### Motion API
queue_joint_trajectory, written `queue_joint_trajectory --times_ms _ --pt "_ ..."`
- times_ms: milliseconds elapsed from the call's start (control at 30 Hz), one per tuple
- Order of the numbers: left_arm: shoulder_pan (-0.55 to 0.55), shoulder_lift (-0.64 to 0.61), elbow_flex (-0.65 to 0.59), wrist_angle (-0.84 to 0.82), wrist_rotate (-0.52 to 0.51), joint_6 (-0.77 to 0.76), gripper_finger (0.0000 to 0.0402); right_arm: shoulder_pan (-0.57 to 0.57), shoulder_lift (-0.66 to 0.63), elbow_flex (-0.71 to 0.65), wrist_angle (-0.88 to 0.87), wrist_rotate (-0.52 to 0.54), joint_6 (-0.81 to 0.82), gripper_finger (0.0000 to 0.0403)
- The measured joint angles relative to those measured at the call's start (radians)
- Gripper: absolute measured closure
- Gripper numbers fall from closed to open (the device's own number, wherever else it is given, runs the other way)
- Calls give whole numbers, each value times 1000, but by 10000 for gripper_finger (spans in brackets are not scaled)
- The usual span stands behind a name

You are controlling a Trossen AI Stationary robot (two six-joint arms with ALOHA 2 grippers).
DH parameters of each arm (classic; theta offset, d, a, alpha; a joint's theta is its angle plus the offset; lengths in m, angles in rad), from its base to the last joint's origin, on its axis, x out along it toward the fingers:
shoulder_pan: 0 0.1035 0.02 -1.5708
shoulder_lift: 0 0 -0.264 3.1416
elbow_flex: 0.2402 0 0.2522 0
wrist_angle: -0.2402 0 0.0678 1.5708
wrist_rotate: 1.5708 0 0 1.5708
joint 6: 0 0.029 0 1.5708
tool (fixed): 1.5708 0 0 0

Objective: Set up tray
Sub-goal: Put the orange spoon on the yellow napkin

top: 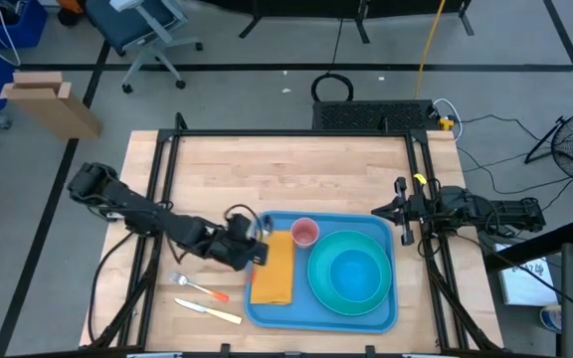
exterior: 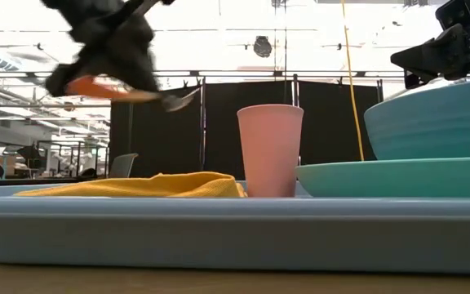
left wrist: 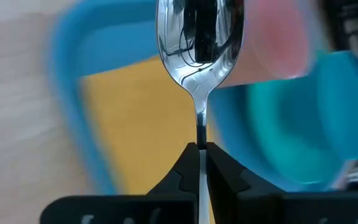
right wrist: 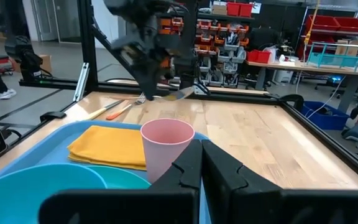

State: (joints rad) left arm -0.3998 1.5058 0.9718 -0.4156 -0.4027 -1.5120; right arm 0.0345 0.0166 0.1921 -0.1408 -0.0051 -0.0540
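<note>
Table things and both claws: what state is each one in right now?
Tray: flat on the table, loaded.
Napkin: folded, lying on the tray.
Cup: upright on the tray.
Bowl: upright, sitting on the plate.
Plate: flat on the tray.
Spoon: held in the air above the tray.
Fork: lying on the table.
Knife: lying on the table.
Left gripper: shut on the spoon.
Right gripper: shut, empty.

Grey floor marked with dark lines; blue office chair; cardboard box; shelving with red parts bins; black curtain panels; bright ceiling lighting.
</note>
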Motion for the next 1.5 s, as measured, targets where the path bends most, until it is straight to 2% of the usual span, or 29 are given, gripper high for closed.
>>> queue_joint_trajectory --times_ms 133,367,467,600,767,900,1067,1500 --pt "0 139 117 74 -16 43 393 0 0 0 -6 0 -1 403" --pt "-11 361 279 32 -69 27 393 0 0 0 -6 -29 -6 403" --pt "-26 378 294 -62 -105 -38 393 0 0 0 -4 -37 -2 403" --pt "-52 378 295 -143 -95 -138 393 0 0 0 0 -49 -2 403" --pt "-68 389 295 -129 -75 -149 393 0 0 0 6 -49 -10 403" --pt "-53 403 296 -111 -88 -147 393 0 0 0 11 -49 -10 403" --pt "-37 440 296 -45 -57 -128 392 0 0 0 11 -49 -7 403" --pt "-12 481 294 -15 -42 -107 392 0 16 0 10 -49 -10 403"
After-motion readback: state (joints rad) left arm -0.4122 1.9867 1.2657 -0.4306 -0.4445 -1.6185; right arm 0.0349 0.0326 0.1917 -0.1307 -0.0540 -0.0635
